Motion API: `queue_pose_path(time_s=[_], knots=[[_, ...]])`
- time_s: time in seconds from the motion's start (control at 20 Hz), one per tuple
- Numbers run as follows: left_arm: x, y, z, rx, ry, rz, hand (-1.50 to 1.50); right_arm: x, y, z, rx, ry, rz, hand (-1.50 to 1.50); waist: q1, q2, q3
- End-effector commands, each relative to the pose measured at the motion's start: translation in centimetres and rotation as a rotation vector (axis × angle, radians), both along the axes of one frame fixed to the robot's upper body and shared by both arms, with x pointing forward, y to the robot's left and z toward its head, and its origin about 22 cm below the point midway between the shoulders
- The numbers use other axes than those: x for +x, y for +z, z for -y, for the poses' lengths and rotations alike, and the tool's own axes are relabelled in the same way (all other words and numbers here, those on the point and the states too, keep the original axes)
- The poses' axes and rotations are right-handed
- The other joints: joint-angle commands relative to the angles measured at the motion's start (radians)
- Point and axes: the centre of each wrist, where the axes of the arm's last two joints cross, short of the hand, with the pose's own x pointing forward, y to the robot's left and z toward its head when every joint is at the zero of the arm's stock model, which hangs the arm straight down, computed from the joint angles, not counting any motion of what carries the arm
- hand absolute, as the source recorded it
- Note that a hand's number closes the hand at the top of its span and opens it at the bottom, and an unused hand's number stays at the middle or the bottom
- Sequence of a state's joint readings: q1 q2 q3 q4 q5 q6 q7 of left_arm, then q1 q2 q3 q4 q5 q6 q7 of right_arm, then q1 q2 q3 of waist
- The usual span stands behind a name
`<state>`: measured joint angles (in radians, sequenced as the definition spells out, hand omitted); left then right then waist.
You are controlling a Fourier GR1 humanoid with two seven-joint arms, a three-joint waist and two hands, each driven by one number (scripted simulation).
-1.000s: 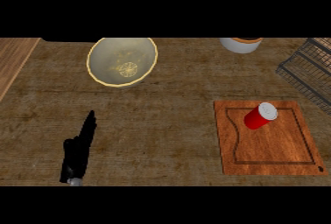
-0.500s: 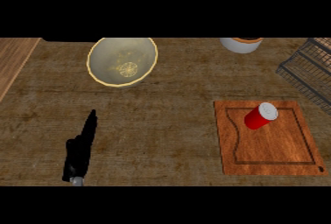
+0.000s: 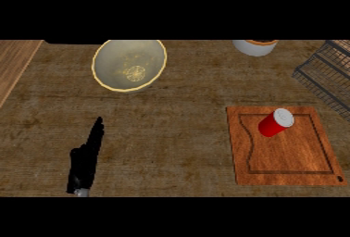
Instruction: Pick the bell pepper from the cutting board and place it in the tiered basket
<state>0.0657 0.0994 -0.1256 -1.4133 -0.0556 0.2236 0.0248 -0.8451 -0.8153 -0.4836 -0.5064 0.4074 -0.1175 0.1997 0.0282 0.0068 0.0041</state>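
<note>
Far left, I see a lighter wooden strip [image 3: 15, 69] running along the counter's left edge, next to the brown textured counter [image 3: 178, 120].

Left hand [image 3: 85, 159] comes in from the counter's near edge, left of centre. Fingers straight and together, pointing toward the far edge, holding nothing, seen edge-on. A bit of grey forearm shows just at its base.

Toward the far edge, left of centre, a large pale bowl [image 3: 130, 65] with a yellowish rim, something speckled and golden at its bottom; I can't tell what. Well apart from the hand.

Right of centre at the far edge, a white cup-like container [image 3: 254, 47] with a brownish top, cut off by the view's top.

On the counter's right half, toward the near edge, the wooden cutting board [image 3: 284, 157] with a groove around its border. On its far part lies the bell pepper [image 3: 275, 123]: red, cylinder-like, tilted on its side, a whitish round end facing up and right. It is still on the board, nothing touching it.

Far right corner: the dark wire tiered basket [image 3: 328, 76], only partly in view, apart from the board's far right corner.

My right hand is nowhere in view.
</note>
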Motion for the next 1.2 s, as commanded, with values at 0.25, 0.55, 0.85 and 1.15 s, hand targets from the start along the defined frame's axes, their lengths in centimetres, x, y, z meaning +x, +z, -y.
queue_pose_path(time_s=[0.25, 0.55, 0.85, 1.15], knots=[[0.5, 0.1, -1.5, 0.009, 0.016, -0.012, 0.00, -0.8, 0.1, 1.5, 0.105, -0.076, 0.322, -1.50, -0.011, 0.001, -0.003], [-0.7, -1.2, -0.5, -0.008, 0.012, -0.050, 0.00, -5.4, 5.0, 6.1, 0.012, -0.374, 0.451, -1.50, -0.028, -0.002, -0.004], [-1.8, 0.1, -1.7, -0.007, 0.053, -0.047, 0.00, -14.2, 6.1, 12.0, 0.069, -0.481, 0.467, -1.50, -0.048, -0.012, -0.003], [-1.5, -0.7, -3.6, -0.001, 0.082, -0.035, 0.00, -23.4, 6.7, 15.6, 0.076, -0.472, 0.474, -1.50, -0.076, -0.015, -0.004]])
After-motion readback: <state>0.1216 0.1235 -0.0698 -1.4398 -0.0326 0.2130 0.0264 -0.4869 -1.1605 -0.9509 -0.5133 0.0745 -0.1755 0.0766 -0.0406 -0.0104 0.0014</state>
